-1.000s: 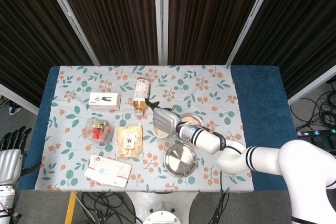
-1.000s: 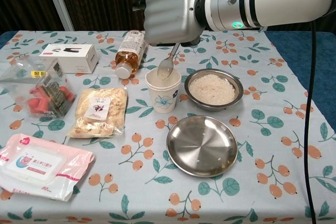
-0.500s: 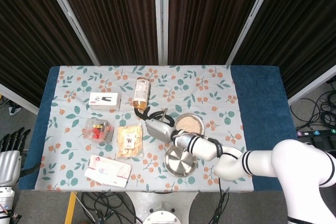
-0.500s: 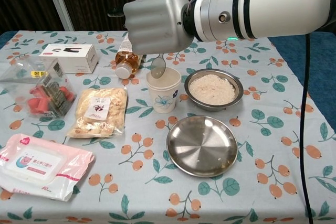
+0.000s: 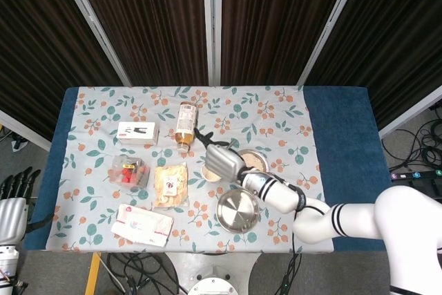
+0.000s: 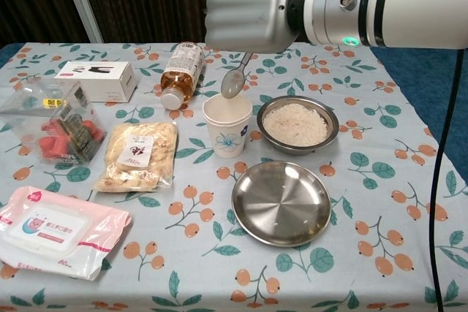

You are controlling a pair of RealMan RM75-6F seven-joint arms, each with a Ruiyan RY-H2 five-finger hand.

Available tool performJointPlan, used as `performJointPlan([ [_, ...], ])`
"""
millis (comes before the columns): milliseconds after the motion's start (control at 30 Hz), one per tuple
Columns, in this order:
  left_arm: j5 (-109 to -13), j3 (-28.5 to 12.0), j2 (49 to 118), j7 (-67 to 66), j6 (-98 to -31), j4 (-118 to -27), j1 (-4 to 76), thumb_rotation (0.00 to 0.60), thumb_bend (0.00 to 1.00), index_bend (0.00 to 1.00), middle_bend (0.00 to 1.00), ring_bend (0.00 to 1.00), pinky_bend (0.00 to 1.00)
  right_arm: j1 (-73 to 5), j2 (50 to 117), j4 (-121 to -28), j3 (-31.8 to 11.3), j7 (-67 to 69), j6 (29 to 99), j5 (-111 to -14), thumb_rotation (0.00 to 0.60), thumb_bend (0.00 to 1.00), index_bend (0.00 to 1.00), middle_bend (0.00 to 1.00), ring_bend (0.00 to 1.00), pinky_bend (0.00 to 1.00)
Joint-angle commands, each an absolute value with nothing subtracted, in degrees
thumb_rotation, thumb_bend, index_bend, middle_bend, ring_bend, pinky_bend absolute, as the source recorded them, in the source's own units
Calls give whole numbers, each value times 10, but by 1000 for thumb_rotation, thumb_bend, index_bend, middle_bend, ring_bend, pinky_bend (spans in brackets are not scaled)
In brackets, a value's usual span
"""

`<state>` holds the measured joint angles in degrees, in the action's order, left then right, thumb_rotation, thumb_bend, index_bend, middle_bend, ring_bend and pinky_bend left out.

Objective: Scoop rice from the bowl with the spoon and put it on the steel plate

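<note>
My right hand [image 6: 252, 11] [image 5: 222, 161] grips a metal spoon [image 6: 234, 82] whose bowl hangs just above the white paper cup [image 6: 227, 126]. The steel bowl of rice [image 6: 297, 124] [image 5: 252, 160] sits right of the cup. In front of it lies the steel plate [image 6: 282, 203] [image 5: 237, 208] with a few grains on it. My left hand [image 5: 12, 202] hangs off the table's left edge, fingers apart, holding nothing.
An amber drink bottle [image 6: 179, 72] lies behind the cup. A snack bag [image 6: 137, 156], a bag of red items [image 6: 55, 126], a white box [image 6: 96, 80] and a wet-wipes pack [image 6: 51, 231] fill the table's left half.
My right hand rose and shifted right, lifting the spoon out of the cup so its bowl now hangs above the rim. The left hand stayed put.
</note>
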<state>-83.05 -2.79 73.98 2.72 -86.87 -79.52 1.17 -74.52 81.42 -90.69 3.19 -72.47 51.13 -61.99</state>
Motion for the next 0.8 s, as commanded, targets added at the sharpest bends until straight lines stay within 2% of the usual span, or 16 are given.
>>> performJointPlan([
  [33,-832,-29,738,24,-867,-798,14,600,0,135,148,103,81,-674,791,-926,12,-555,556,-642,600,303,654,599,288,0],
  [167,-833,-33,732,16,-863,-807,21,600,0,135,148,103,81,-621,772,-946,10,-390,575,-687,600,297,653,599,283,0],
  [333,-837,-35,727,5,-862,-819,26,600,0,135,148,103,81,-563,774,-938,36,-212,592,-777,600,287,651,598,272,0],
  [533,-840,-36,722,-3,-863,-831,29,600,0,135,148,103,81,-506,831,-875,73,-151,639,-866,600,241,650,598,249,0],
  [800,-841,-34,718,-3,-868,-836,26,600,0,135,148,103,81,-445,924,-774,87,-131,682,-915,600,210,637,598,232,0],
])
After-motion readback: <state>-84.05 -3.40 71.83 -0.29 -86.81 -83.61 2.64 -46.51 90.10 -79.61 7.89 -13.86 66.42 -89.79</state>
